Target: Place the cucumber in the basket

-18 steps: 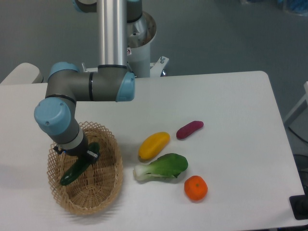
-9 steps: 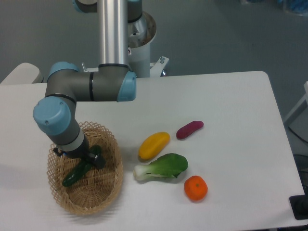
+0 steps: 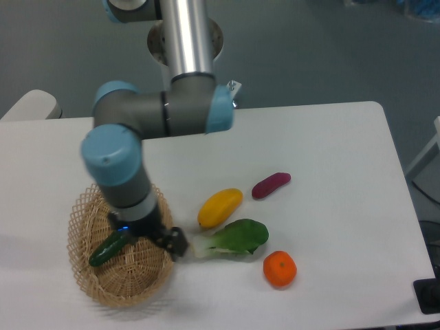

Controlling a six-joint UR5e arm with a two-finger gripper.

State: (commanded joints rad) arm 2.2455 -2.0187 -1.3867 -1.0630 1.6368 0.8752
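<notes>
Dark green cucumber lying in the tan basket at the near left, gripper just right of it holding nothing, fingers hard to make out, so could bump the bok choy or basket rim.

Silver tube arm, grey joint housings, light-blue caps, black fingers, small blue light.

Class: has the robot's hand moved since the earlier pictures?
Yes. The hand has shifted right, from over the basket middle to its right rim, nearer the bok choy.
</notes>
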